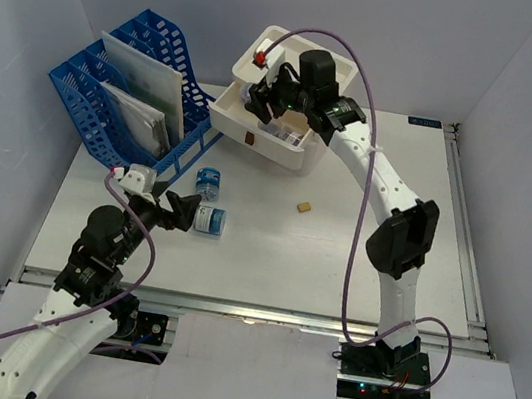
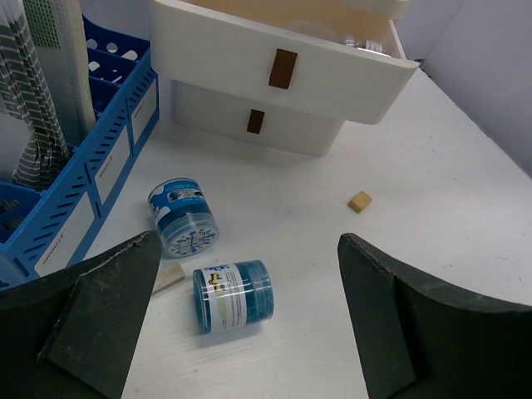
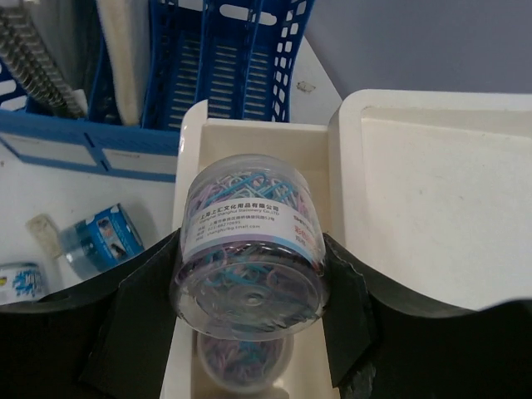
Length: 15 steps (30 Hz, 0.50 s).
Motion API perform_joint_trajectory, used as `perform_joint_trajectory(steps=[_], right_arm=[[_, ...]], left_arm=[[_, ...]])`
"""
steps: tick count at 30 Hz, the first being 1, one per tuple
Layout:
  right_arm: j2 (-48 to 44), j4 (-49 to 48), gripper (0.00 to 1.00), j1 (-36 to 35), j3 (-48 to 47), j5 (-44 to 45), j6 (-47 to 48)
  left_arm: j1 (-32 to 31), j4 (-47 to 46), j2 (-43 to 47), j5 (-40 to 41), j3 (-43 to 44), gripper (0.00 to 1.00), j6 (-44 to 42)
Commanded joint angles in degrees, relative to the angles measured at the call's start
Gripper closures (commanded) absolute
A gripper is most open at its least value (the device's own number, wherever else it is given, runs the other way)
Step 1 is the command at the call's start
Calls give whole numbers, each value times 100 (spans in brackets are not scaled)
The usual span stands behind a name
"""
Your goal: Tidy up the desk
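Setting: flat white rectangular surface lies beneath both arms.
Right arm: right end effector clamps a clear cylindrical plastic jar of coloured paper clips directly above the open white plastic drawer, apparently to stow it.
Left arm: left end effector gapes empty. A blue translucent jar on its side lies just below, framed by its fingers, and is probably the next pick.

Centre of the right wrist view: the clear jar bears a white label with lines of Chinese print — too fine to read. In the left wrist view, the blue jar and second blue jar carry printed labels — also illegible.
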<state>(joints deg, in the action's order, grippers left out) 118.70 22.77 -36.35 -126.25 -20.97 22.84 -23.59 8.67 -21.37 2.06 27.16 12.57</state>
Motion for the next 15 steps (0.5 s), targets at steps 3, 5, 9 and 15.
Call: perform_joint_trajectory(steps=[3,5,9,15], right_arm=[[404,-2496,59,36,253,369,-1061],[564,-2882,48,46,256,476,-1262],[769,-3070,8,65,212,500,-1280],[585,-3069,10,67,423,461,-1163]], left_arm=[[35,-89,-324,97,114,2,-224],[36,-85,-359,69,123,2,-237],[37,-93,-330,47,114,2,-237],[34,-262,-346,-166,29,2,-173]])
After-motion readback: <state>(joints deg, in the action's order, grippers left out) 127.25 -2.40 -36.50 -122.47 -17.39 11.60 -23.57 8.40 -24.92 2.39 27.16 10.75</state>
